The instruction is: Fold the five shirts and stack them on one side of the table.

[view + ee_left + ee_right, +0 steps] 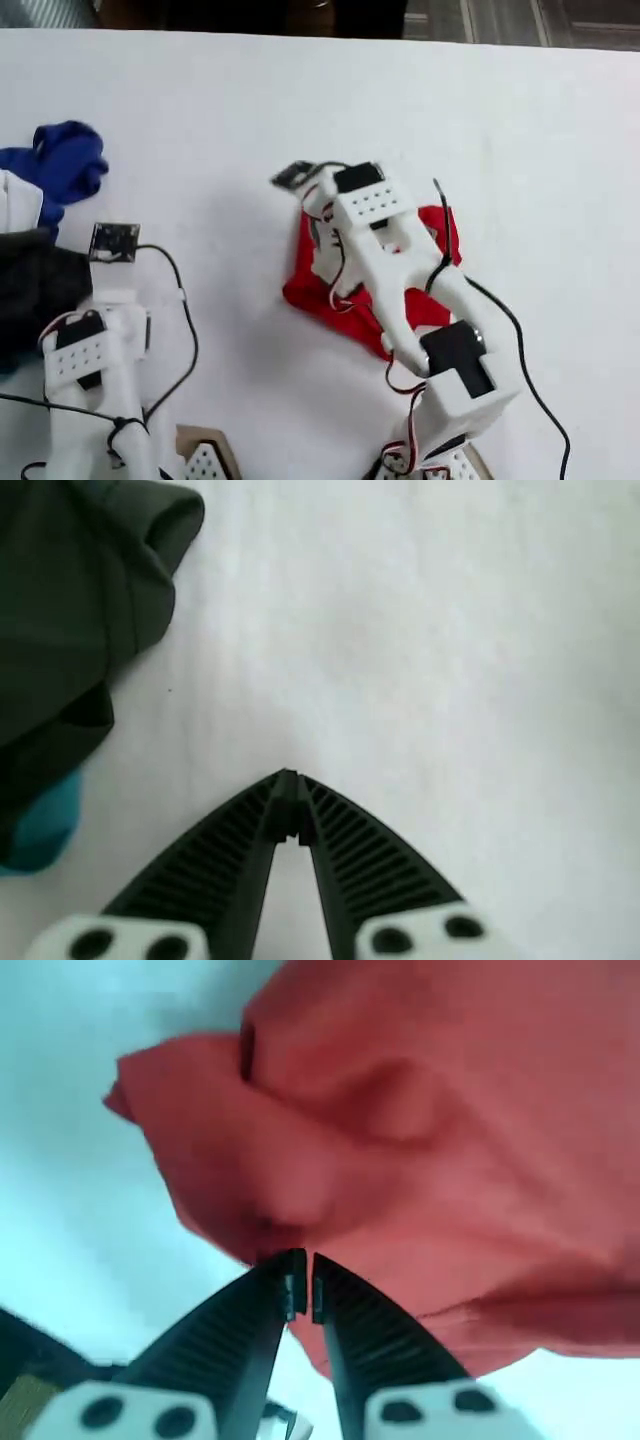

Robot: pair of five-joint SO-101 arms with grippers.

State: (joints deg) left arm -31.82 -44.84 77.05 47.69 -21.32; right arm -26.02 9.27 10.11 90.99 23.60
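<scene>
At the far left of the white table [300,100] lay a crumpled blue shirt [65,160], bunched up and touching a white shirt [18,200] that ran off the table's left edge. Just nearer to me, a dark shirt [35,290] sat in a loose heap against the white one. The left wrist view showed the same dark shirt [70,610] with a rolled sleeve end and a bit of teal cloth [40,825] peeking from under its edge.

Beside that heap stood the left arm [90,370], its wrist right next to the dark shirt. The left gripper [291,805] pointed down at bare table with its two black fingers pressed together at the tips and nothing between them; the dark shirt lay off to one side of it, not touching.

Near the middle of the table, well apart from the pile, a red shirt [330,290] lay rumpled, and the right arm [400,290] stretched straight over it, covering much of the cloth. From that arm's wrist, the red shirt [420,1140] showed in soft folds with one lobe sticking out over the table. The right gripper [300,1285] had its tips drawn nearly together right at the shirt's edge; I could not tell whether any cloth was caught between them.
</scene>
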